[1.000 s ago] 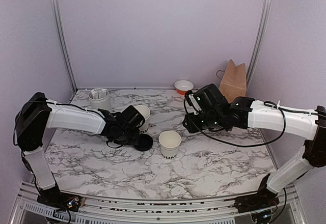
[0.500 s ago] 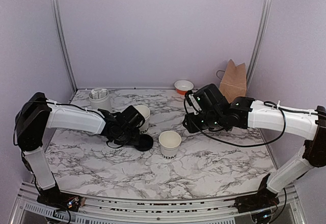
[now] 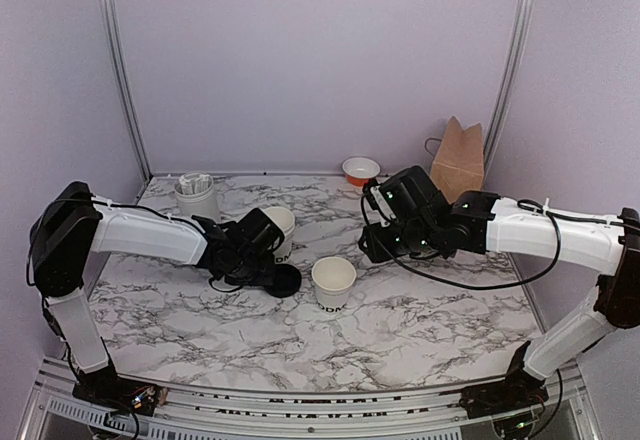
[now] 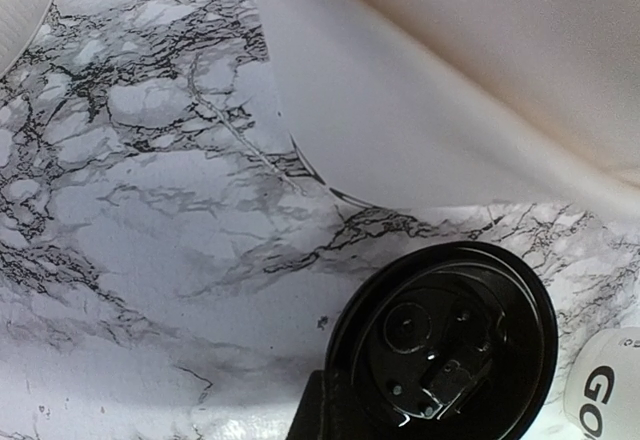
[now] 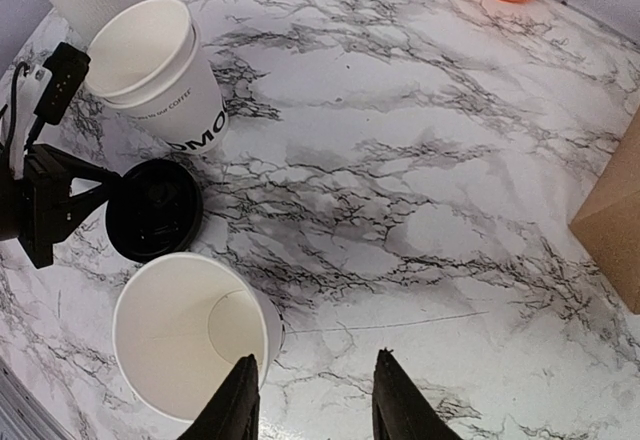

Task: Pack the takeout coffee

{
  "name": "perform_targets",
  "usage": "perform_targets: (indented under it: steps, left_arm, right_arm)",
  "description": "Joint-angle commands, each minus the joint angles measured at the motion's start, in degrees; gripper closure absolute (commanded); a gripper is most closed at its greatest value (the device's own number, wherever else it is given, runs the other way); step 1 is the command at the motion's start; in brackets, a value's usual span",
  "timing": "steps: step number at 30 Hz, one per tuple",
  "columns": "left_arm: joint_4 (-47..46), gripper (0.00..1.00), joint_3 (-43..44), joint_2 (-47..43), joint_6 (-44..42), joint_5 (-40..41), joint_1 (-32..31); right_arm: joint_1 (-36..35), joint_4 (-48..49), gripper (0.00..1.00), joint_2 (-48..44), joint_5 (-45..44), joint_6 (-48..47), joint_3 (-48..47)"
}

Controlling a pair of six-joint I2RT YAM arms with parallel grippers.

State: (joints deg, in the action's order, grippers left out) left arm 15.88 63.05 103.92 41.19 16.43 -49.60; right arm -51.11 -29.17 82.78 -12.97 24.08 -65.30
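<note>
Now we pinch the black lid [image 4: 445,345] by its rim in the left gripper [image 4: 333,395], to cap the cup [image 5: 190,335] just beyond; right gripper [image 5: 315,365] hangs half-open, empty.

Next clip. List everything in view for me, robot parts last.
paper cup: one, white, upright, mid-table
lid: one, black, flat on the table left of the paper cup
nested cup stack: one, white, behind the lid
holder with packets: one, white, far left
bowl: one, orange, white inside, far centre
paper bag: one, brown, far right
table: one, white-grey marble pattern
left gripper: one, black, jaws shut on the lid's rim
right gripper: one, black, jaws open, raised right of the paper cup
</note>
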Motion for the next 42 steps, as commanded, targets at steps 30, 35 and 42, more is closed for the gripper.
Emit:
perform_targets:
  steps: [30, 35, 42]
  left_arm:
    - [1.0, 0.69, 0.68, 0.11, -3.43, -2.37, 0.21]
    - [1.0, 0.71, 1.41, 1.3, -3.56, -2.03, 0.21]
    - [1.12, 0.79, 1.32, 1.39, -3.53, -1.37, 0.3]
  right_arm:
    - [0.4, -0.8, 0.63, 2.69, 0.0, 0.52, -4.06]
    - [0.4, -0.48, 0.63, 2.65, 0.07, 0.71, -3.67]
    - [0.41, -0.46, 0.63, 2.48, 0.06, 0.8, -3.41]
